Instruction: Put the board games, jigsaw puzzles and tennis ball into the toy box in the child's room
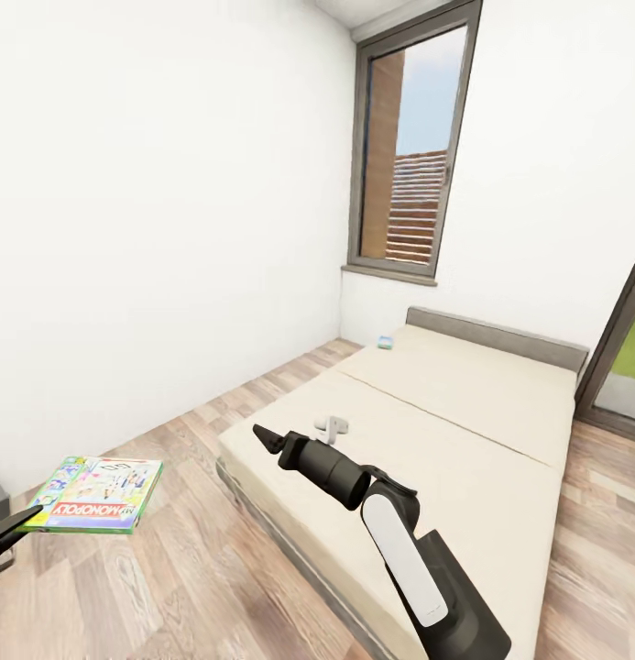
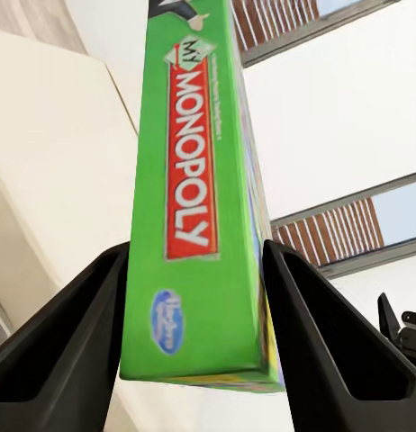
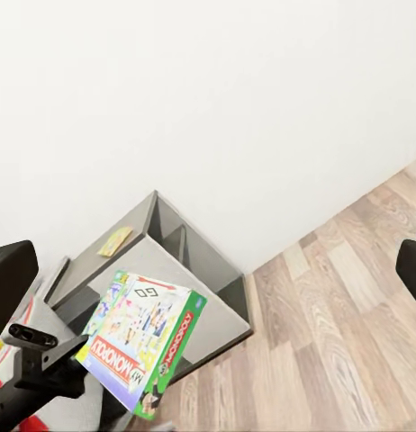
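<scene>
Green-edged Monopoly box (image 1: 95,493) rides at the lower left of the head frame, held level above the wood floor (image 1: 216,568) by the left gripper (image 1: 7,536), which reaches in from the frame's left edge. Through the left wrist camera the two black fingers (image 2: 77,346) press on either side of the box's green spine (image 2: 197,207), jaws pinching it with no gap visible, near one end of the box.

Cream bed (image 1: 464,431) fills the centre and right of the head frame, below a tall window (image 1: 410,147). A small white object (image 1: 331,426) lies on the mattress near its front edge, and a small blue-green item (image 1: 385,343) sits at the far corner; neither can be identified at this size. Right arm extends over the bed, its gripper (image 1: 267,438) pointing toward the upper left; the dark fingertips (image 3: 10,274) at the edges of the right wrist frame stand well apart, jaws spread and holding nothing. That camera also catches the box beside a grey shelf unit (image 3: 154,270) against the wall.

Carrying appears to be the step in hand. Done well, the box would be kept flat and the pinch firm, since a grip near one end invites sagging or slipping, and the base should turn gently toward the desk and toy box.
</scene>
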Controlling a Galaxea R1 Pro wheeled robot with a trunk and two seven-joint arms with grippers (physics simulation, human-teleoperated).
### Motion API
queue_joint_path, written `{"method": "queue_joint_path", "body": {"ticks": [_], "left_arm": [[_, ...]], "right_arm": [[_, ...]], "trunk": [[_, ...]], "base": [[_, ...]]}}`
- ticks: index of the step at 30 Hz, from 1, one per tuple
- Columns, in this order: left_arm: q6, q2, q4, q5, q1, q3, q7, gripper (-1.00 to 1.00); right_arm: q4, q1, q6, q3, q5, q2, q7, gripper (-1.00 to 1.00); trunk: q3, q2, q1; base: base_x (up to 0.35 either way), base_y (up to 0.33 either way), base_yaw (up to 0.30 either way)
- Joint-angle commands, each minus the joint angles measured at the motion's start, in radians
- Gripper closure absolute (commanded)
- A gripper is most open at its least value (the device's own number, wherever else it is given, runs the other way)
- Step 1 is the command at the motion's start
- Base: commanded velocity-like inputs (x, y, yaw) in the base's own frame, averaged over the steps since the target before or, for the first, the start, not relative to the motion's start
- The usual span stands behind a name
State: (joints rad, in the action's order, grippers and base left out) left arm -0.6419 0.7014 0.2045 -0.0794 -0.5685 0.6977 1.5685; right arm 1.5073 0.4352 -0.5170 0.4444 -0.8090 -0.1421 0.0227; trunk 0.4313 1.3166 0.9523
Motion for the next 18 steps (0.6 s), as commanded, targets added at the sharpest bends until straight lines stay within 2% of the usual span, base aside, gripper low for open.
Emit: {"method": "queue_joint_path", "body": {"ticks": [1, 18], "left_arm": [[-0.007, 0.001, -0.001, -0.008, -0.001, -0.003, 0.002, 1.0], [-0.007, 0.001, 0.0, -0.008, -0.001, -0.003, 0.002, 1.0]], "right_arm": [[0.001, 0.0, -0.005, -0.001, -0.001, 0.0, 0.002, -1.0], [-0.016, 0.0, 0.002, -0.001, -0.001, -0.002, 0.002, -1.0]], "trunk": [[-0.003, -0.007, -0.004], [-0.07, -0.126, -0.069]], "base": [[0.0, 0.0, 0.281], [0.0, 0.0, 0.271]]}}
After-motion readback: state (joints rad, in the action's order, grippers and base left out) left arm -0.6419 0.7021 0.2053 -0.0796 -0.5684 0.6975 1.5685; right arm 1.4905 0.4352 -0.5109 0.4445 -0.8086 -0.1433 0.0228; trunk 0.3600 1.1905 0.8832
